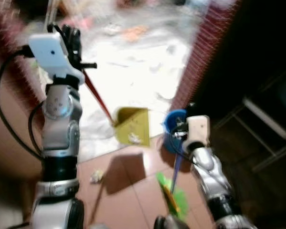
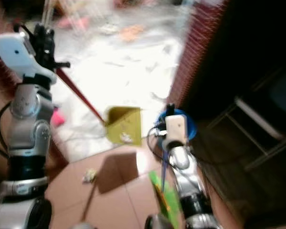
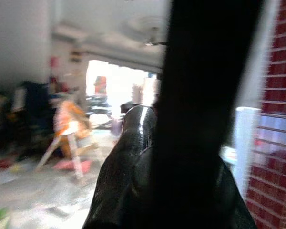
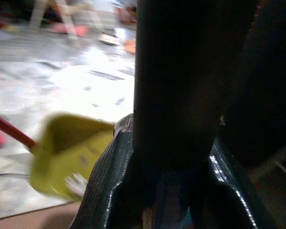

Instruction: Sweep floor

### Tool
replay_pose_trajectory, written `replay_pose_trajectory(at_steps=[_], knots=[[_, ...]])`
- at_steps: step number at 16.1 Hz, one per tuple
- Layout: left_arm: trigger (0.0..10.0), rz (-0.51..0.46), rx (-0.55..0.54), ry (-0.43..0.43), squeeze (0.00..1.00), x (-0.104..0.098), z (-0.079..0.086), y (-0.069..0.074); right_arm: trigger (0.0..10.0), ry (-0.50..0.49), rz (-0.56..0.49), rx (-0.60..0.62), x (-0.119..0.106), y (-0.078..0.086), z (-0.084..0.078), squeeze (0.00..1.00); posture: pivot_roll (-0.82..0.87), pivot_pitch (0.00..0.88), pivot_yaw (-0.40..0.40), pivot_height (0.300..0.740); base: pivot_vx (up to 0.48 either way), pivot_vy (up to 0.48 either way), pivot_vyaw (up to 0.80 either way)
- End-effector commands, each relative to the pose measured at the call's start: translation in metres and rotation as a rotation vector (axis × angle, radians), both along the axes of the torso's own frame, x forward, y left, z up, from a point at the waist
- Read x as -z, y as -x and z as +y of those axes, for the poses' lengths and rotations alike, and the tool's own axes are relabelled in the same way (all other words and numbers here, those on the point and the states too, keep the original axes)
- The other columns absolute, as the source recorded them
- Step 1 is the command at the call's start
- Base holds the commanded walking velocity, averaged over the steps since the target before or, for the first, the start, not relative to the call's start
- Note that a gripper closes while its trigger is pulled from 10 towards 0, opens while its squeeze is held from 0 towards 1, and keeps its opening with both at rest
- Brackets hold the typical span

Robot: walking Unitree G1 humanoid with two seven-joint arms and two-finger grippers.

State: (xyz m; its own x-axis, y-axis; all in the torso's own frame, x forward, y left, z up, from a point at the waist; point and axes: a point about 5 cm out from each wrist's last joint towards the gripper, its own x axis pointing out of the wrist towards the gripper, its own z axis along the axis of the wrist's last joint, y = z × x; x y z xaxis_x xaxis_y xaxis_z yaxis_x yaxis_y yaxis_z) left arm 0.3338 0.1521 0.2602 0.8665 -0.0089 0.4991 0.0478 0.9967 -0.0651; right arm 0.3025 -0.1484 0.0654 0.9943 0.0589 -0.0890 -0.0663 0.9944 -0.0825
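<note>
A yellow dustpan [image 1: 132, 125] is held up off the floor at the end of a long red handle [image 1: 96, 97]. My left gripper [image 1: 74, 42] is raised at the upper left, shut on the top of that handle. A white scrap [image 1: 133, 139] lies inside the pan. My right gripper [image 1: 180, 130] is low at the centre right, shut on the blue handle [image 1: 176, 164] of a broom. The broom's green bristles [image 1: 174, 196] rest on the red tiles. A crumpled paper ball [image 1: 96, 177] lies on the tiles to the pan's left. In the right wrist view the dustpan [image 4: 66, 152] is blurred.
A red brick wall corner [image 1: 200, 52] rises on the right, with a dark space and pale bars [image 1: 271, 124] beyond it. A blue round object [image 1: 172, 119] sits behind my right gripper. The bright floor ahead holds scattered litter [image 1: 133, 32]. The views are blurred.
</note>
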Motion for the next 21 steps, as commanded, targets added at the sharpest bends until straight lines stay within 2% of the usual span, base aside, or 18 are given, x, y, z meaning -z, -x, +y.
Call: replay_pose_trajectory(at_steps=[1,6,8,15,19,21], knots=[[10.0,-0.111,0.045,0.044,0.00,-0.026,-0.008,0.004,10.0,0.021,0.003,0.003,-0.001,-0.003,-0.003,0.00,-0.02,0.000,-0.036,0.740,0.319,0.000,-0.80],[10.0,-0.132,0.040,0.081,0.00,-0.036,-0.011,0.002,10.0,0.006,0.004,-0.022,-0.002,-0.007,0.001,0.00,-0.02,0.000,-0.030,0.740,0.319,0.000,-0.60],[10.0,-0.129,0.029,0.079,0.00,-0.034,-0.013,0.000,10.0,-0.005,-0.004,-0.049,-0.003,-0.006,0.007,0.00,-0.02,0.000,-0.028,0.740,0.317,0.000,0.00],[10.0,-0.136,-0.023,0.083,0.00,-0.034,-0.014,-0.003,10.0,-0.018,-0.009,-0.063,-0.003,-0.006,0.008,0.00,-0.03,0.000,-0.026,0.740,0.286,0.000,0.00],[10.0,-0.148,-0.047,0.068,0.00,-0.034,-0.013,-0.003,10.0,-0.027,-0.011,-0.077,-0.002,-0.005,0.010,0.00,-0.03,0.000,-0.028,0.740,0.000,0.000,0.00],[10.0,-0.179,-0.057,0.027,0.00,-0.034,-0.017,0.000,10.0,-0.027,-0.012,-0.082,-0.002,-0.004,0.010,0.00,-0.03,0.000,-0.030,0.740,0.000,0.000,0.00]])
